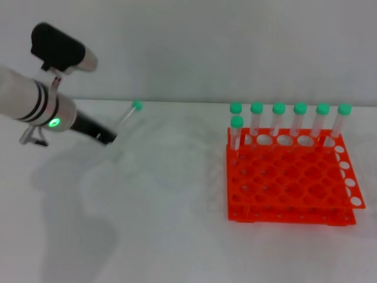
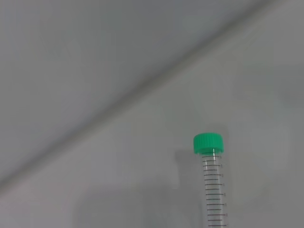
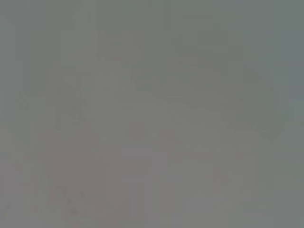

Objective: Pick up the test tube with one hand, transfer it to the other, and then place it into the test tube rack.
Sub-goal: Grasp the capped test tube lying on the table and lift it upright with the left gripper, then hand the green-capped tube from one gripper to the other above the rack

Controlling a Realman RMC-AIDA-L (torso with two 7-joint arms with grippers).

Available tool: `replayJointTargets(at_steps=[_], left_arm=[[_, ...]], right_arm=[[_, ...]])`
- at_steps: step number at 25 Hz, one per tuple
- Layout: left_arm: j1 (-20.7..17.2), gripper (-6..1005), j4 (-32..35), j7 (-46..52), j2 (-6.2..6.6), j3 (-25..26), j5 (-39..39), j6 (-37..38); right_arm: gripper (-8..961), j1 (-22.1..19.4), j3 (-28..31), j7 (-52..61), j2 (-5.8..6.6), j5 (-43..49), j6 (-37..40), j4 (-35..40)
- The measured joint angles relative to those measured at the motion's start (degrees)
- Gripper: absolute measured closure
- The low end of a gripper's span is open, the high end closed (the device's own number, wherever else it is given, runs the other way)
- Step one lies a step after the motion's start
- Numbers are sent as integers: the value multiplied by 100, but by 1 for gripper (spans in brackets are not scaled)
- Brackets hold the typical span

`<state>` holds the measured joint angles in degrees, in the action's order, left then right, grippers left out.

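My left gripper [image 1: 108, 138] reaches in from the left, above the white table, and is shut on the lower end of the test tube [image 1: 127, 119]. The tube slants up and to the right, and its green cap [image 1: 137, 106] is the far end. In the left wrist view the test tube [image 2: 213, 183] rises from the picture's edge, cap outward, over bare table. The orange-red test tube rack [image 1: 288, 183] stands on the right, well apart from the gripper. My right gripper is out of view, and the right wrist view shows only blank grey.
Several green-capped tubes [image 1: 278, 121] stand upright along the rack's back row, and one more tube [image 1: 237, 131] stands at its left just in front. The white table [image 1: 171, 224] meets a grey wall behind.
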<state>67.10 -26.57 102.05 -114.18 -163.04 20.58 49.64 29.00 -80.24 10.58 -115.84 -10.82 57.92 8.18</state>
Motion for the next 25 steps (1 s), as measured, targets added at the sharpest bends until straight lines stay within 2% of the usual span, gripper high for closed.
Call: replayJointTargets(at_steps=[4,8,9,10,11,12,13,14,16,17,19,20,23,25], left_arm=[[-188,804,-7,-1319,-126,1,-1911,-193],[-687,802,174,-3562,-363,1,-4452,215],[-919,801,373,-4438,-423,1,-5331,479],[-1092,801,552,-4963,-448,5,-5852,658],[-1092,800,552,-4963,-448,5,-5852,658],[-1235,800,755,-5374,-455,5,-6248,819],[-1698,799,1432,-6515,-458,18,-7288,1305],[-1790,798,1575,-6724,-460,19,-7489,1398],[-2257,797,2283,-7691,-493,29,-8297,1785],[-2341,797,2446,-7878,-504,28,-8417,1850],[-2595,796,3007,-8557,-520,52,-8686,2032],[-2693,795,3244,-8784,-525,75,-8751,2099],[-2893,793,3820,-9104,-544,140,-8813,2266],[-2926,792,4033,-9115,-553,149,-8801,2303]], right_arm=[[127,-7,-3,1,0,0,26,4],[127,-39,-30,17,-3,1,175,16],[128,-39,-30,17,-3,1,175,16],[128,-60,-24,180,-13,1,288,18],[128,-64,-24,256,-13,1,310,18],[128,-75,-35,500,-6,9,358,17],[128,-85,-60,753,7,24,401,18],[129,-98,-92,1027,28,31,438,18],[129,-113,-245,1421,64,58,471,65],[129,-122,-336,1545,77,65,481,115],[130,-210,-690,1865,154,75,494,354],[130,-262,-934,2097,235,142,501,505],[131,-323,-1549,3218,579,760,593,940],[131,-243,-1684,4167,824,1519,898,1083]])
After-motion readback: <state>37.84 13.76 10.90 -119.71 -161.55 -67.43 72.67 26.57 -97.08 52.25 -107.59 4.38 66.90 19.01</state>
